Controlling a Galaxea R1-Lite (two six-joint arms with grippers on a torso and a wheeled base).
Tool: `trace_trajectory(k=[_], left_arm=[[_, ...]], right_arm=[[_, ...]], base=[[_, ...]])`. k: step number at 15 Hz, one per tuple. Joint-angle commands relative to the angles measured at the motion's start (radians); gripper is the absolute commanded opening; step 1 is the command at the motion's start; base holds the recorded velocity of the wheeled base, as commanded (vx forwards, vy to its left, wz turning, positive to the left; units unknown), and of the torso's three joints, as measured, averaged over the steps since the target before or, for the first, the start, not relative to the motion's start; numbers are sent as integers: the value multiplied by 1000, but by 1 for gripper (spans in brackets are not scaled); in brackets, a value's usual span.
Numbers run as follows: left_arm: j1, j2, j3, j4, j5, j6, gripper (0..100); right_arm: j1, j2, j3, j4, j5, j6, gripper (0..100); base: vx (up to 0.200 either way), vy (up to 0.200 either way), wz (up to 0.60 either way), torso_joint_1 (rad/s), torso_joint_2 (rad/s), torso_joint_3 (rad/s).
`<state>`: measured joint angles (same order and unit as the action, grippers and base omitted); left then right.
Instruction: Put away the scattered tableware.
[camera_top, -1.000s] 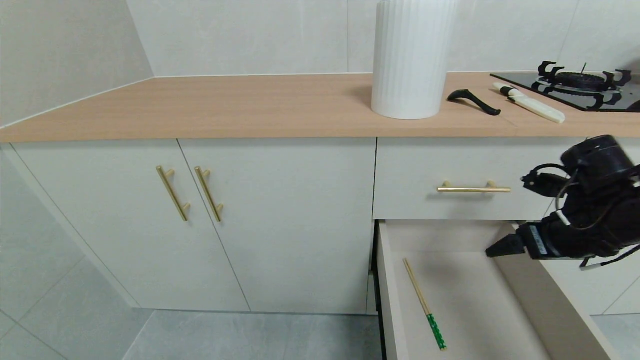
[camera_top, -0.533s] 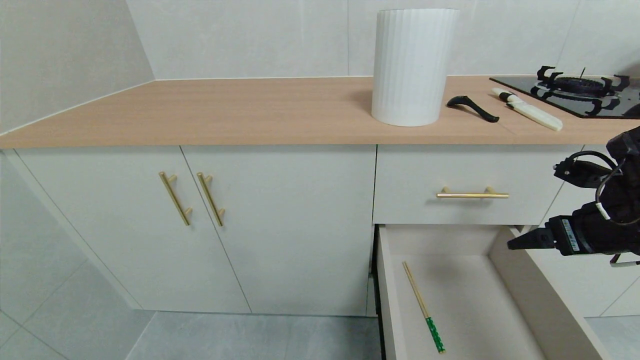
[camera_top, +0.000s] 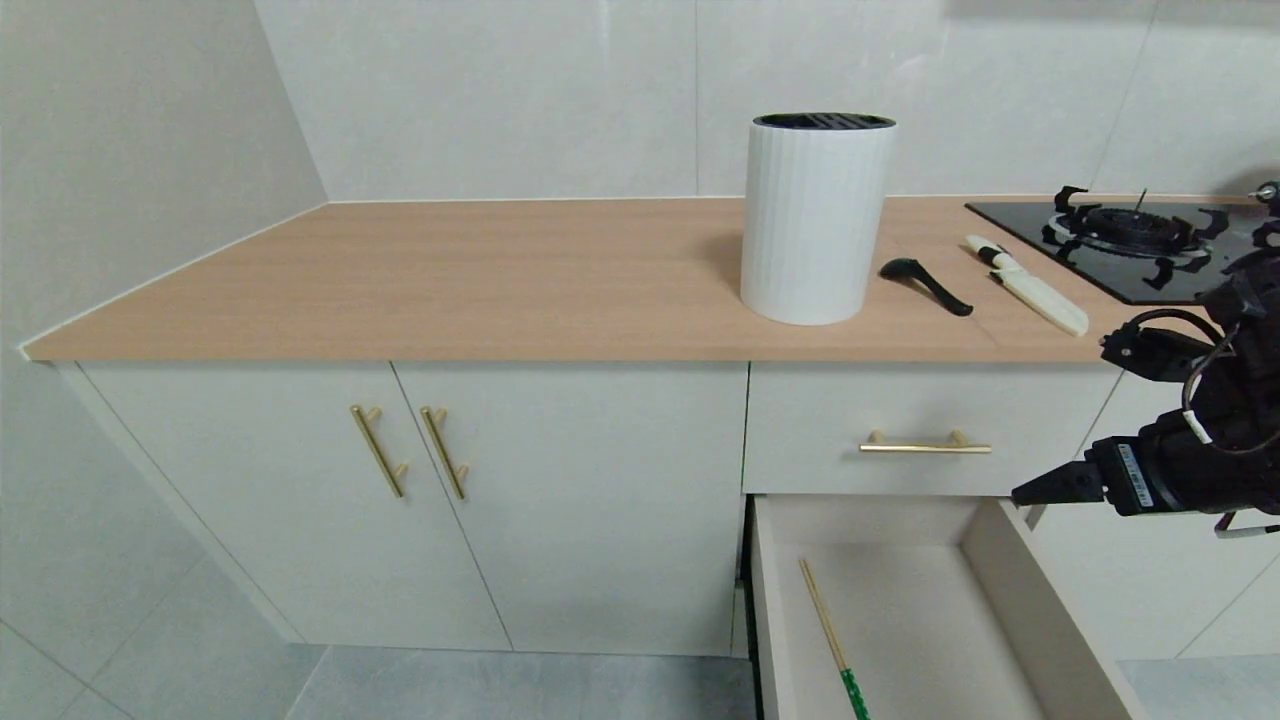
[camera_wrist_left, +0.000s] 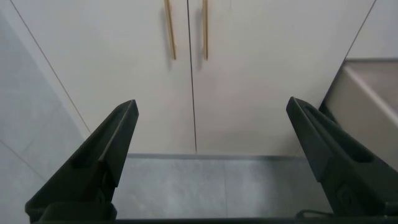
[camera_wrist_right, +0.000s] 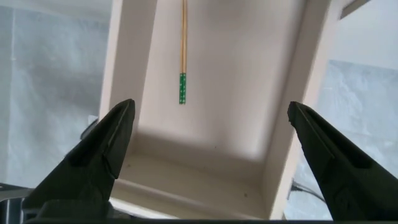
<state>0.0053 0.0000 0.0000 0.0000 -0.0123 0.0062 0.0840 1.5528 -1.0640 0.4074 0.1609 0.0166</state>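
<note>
A pair of wooden chopsticks (camera_top: 829, 636) with green ends lies in the open lower drawer (camera_top: 1010, 590); the right wrist view looks down on the chopsticks (camera_wrist_right: 183, 55) inside the drawer (camera_wrist_right: 292, 93). On the counter, a black spoon (camera_top: 925, 285) and a white knife (camera_top: 1027, 298) lie beside a white ribbed holder (camera_top: 815, 220). My right gripper (camera_top: 1040, 490) hovers open above the open drawer, nothing between its fingers, as the right wrist view of the gripper (camera_wrist_right: 210, 109) confirms. My left gripper (camera_wrist_left: 211, 106) is open and empty, low in front of the cabinet doors.
A black gas hob (camera_top: 1130, 235) sits at the counter's far right. A shut drawer with a gold handle (camera_top: 925, 446) is above the open one. Two cabinet doors with gold handles (camera_top: 405, 465) stand to the left, over a grey tiled floor (camera_wrist_left: 205, 186).
The head camera has tilted up, so the whole scene sits lower. My right gripper has barely moved.
</note>
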Motion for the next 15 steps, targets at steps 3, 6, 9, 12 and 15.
trace_trajectory(k=[3,6,9,12,15], left_arm=[[1,0,0,0,0,0,100],[1,0,0,0,0,0,100],[1,0,0,0,0,0,100],[1,0,0,0,0,0,100],[1,0,0,0,0,0,100]], right_arm=[[0,12,-1,1,0,0,100],[0,24,-1,1,-1,0,100],[2,26,-1,1,-1,0,100],[2,29,-1,-7,-1,-12,100],[2,93,-31,-142,-11,-75,100]], base=[[0,0,0,180,-468,-295],[0,0,0,201,-476,-289],[0,0,0,207,-491,-284],[0,0,0,207,-487,-266],[0,0,0,66,-146,-87]])
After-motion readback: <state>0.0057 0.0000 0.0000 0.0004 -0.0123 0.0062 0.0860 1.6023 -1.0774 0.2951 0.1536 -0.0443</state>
